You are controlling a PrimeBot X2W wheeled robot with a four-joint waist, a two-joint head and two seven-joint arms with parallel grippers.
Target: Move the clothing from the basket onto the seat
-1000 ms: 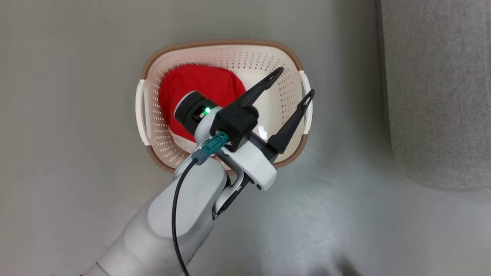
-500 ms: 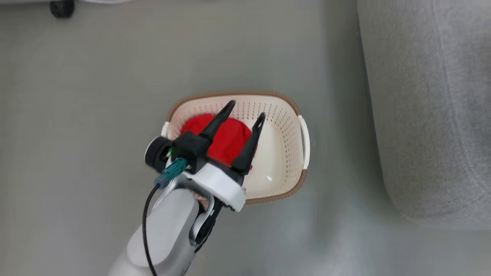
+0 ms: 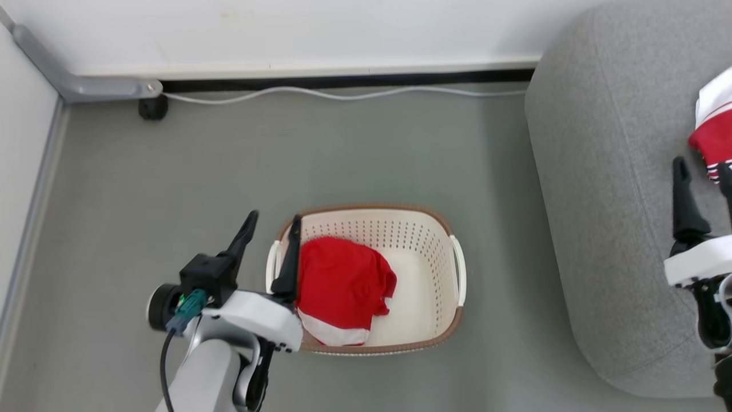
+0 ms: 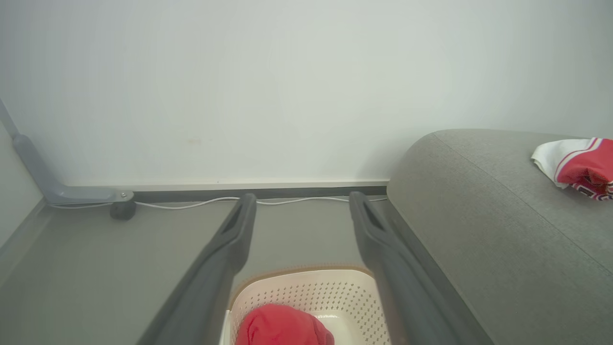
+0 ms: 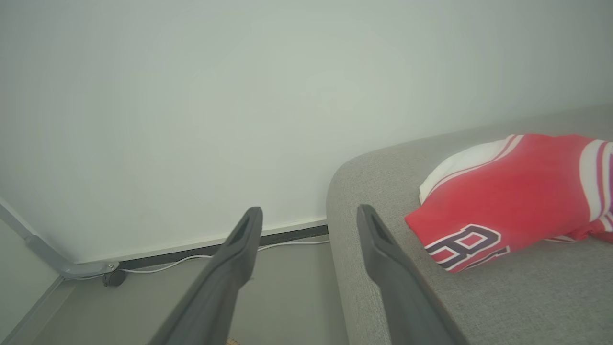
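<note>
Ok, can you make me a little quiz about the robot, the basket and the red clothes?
1. True or false: the basket is empty.
2. Where is the lettered garment? A: in the basket. B: on the grey sofa. C: under the basket.
3. Fill in: the left gripper is ___ and holds nothing.
Key: 1 false, a plain red garment lies in it; 2 B; 3 open.
</note>
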